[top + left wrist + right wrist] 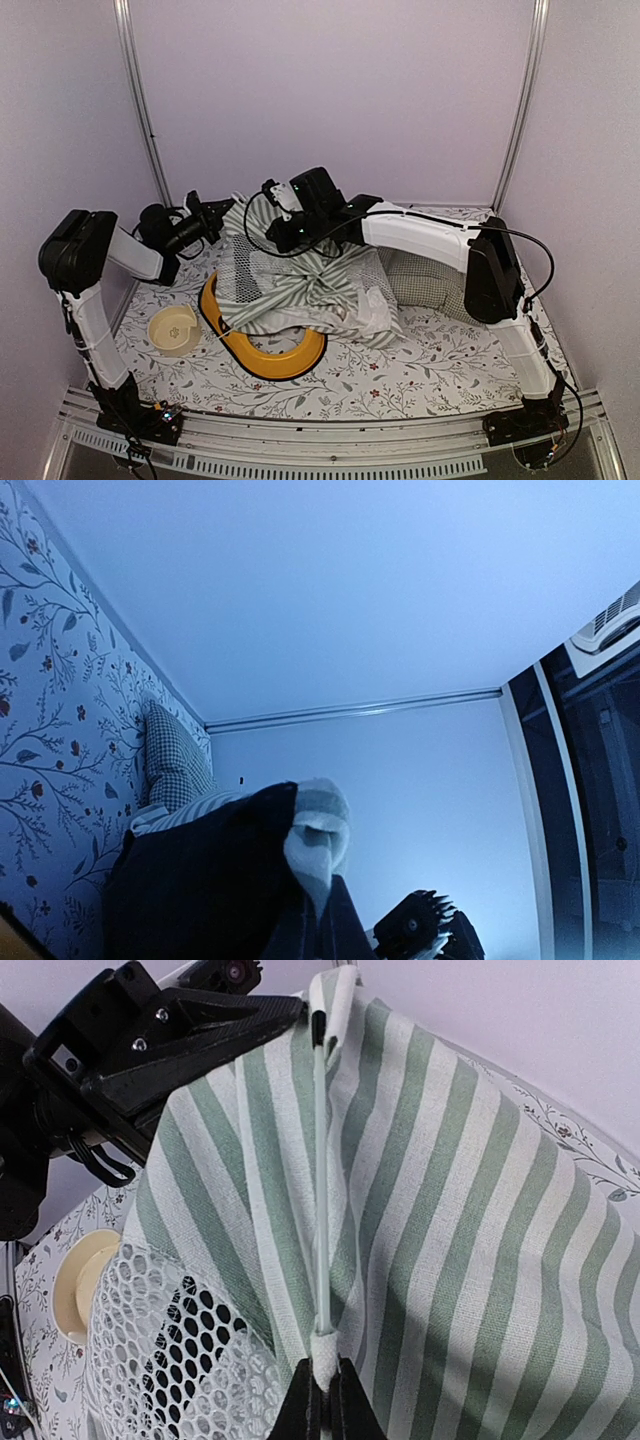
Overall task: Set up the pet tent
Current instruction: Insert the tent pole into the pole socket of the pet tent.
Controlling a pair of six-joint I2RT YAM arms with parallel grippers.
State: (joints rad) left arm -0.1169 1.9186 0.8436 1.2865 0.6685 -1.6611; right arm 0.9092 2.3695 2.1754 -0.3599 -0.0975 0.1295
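Note:
The pet tent (300,285) lies slumped in a heap of green-and-white striped fabric on the floral table, its white mesh (240,270) at the left. My left gripper (226,209) is shut on the tent's raised back-left corner; in the left wrist view that fold of fabric (315,840) stands up from its dark jaws. My right gripper (325,1388) is shut on a white sleeve end of the tent where a thin white pole (320,1190) comes out. The pole runs up the striped cloth to the corner pinched by the left gripper (296,1010).
A yellow ring-shaped dish (270,352) lies partly under the tent's front. A cream bowl (173,330) sits at the left. The green-checked cushion (420,280) lies behind the tent on the right. Enclosure walls stand close behind and at both sides.

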